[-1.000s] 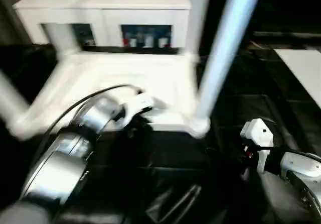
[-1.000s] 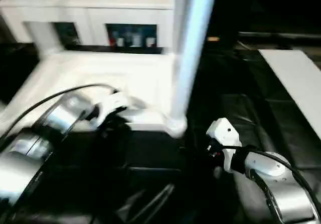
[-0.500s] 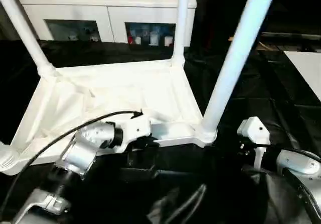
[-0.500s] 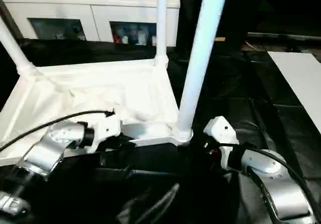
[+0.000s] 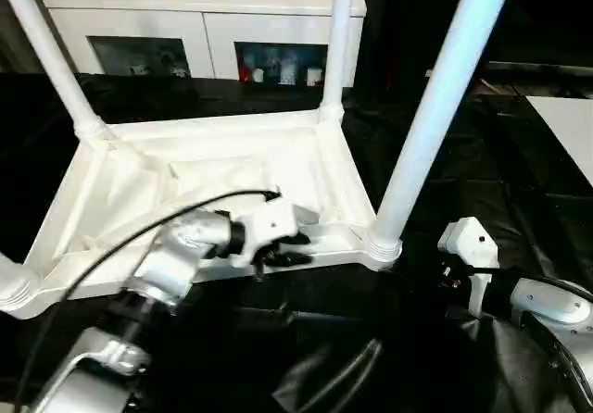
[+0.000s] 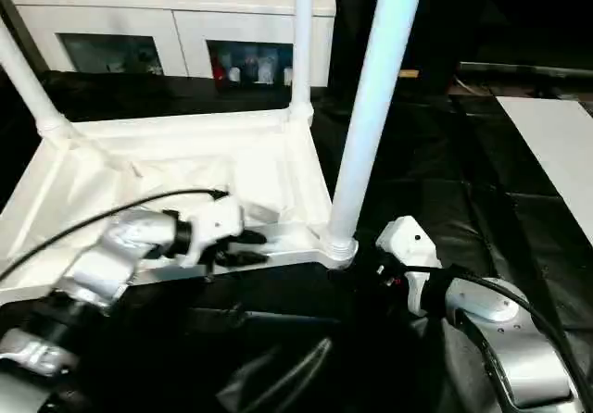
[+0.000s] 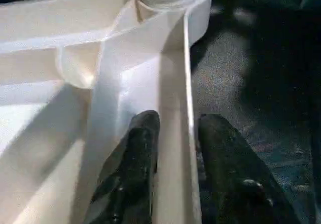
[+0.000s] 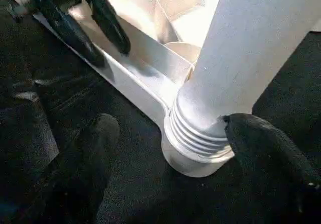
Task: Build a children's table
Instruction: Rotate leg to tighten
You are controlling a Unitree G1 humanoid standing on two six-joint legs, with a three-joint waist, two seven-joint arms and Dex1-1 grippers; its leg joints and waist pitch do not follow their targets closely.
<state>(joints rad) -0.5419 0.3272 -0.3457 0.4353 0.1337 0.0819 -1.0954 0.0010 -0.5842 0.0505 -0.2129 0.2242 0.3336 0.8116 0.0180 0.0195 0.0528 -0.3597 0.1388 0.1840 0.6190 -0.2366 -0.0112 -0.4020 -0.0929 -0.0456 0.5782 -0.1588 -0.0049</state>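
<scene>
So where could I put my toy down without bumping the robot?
The black cloth right of the upturned tabletop is bare, between the near leg and the white board. It is crowded along the tabletop's near rim, where the left gripper and right gripper work.

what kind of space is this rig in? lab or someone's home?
Probably a staged test room, not a lived-in home: a work table draped in black sheeting, a white glass-door cabinet holding small items, and the upturned children's table.
</scene>
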